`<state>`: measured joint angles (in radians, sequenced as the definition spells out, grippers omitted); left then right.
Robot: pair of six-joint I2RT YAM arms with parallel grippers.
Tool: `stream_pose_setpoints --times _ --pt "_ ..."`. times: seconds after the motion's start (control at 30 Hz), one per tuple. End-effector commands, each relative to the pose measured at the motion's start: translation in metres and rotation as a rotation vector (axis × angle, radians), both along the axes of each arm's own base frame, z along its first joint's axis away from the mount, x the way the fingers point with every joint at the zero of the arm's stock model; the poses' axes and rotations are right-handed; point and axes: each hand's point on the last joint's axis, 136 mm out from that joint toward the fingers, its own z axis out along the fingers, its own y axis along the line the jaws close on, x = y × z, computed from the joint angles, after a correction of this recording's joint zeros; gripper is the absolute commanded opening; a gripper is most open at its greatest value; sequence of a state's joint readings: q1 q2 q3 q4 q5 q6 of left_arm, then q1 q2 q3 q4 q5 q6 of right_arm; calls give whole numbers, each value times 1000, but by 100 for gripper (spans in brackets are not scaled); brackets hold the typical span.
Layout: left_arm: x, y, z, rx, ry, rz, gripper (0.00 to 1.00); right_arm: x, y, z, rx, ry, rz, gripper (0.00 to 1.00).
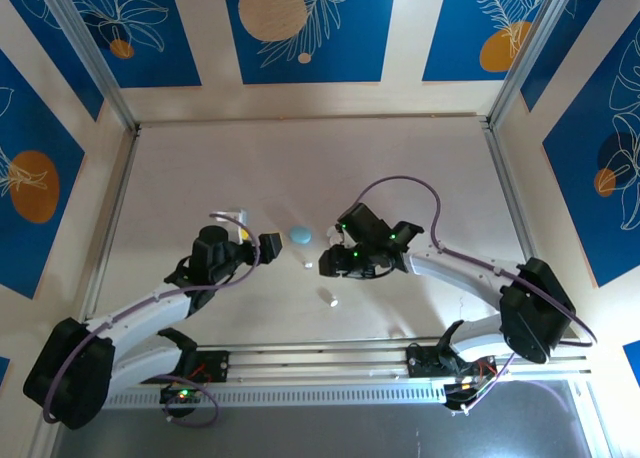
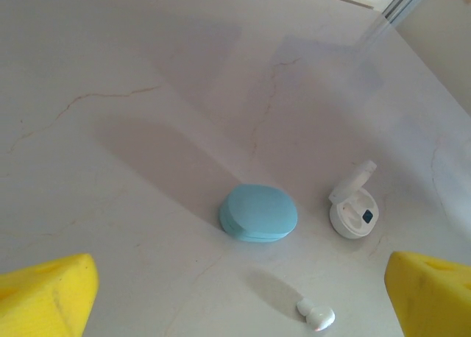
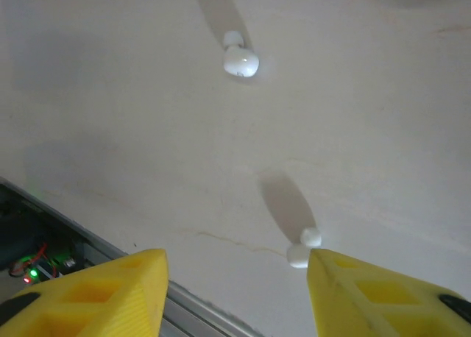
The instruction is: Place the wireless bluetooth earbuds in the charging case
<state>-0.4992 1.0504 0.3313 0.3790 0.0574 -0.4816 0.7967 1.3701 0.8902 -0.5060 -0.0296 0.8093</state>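
Lying apart, white earbuds [image 3: 241, 60], tips toward view top, left fingers [image 2: 51, 293] and right fingers [image 3: 110, 293] spread, empty

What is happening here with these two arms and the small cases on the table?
Two robot arms are set to put earbuds into a charging case. The left gripper and the right gripper are both open and hold nothing. The white case sits open beside the closed blue case. Two white earbuds lie loose on the table before the right gripper.
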Motion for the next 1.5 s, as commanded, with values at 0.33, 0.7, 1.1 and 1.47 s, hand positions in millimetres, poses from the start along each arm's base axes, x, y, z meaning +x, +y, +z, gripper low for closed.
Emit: stream_pose_setpoints --times 0.33,0.7,1.1,1.47 --pt "0 2 9 -63 -21 -3 100 30 24 -2 181 52 -326 57" --pt "-2 6 10 -67 -23 17 100 35 34 -16 268 57 -574 54" --pt "-1 -1 8 -71 5 -15 100 44 43 -46 291 111 -689 50" --pt "4 -16 -3 -149 89 -84 100 46 53 -74 302 176 -738 48"
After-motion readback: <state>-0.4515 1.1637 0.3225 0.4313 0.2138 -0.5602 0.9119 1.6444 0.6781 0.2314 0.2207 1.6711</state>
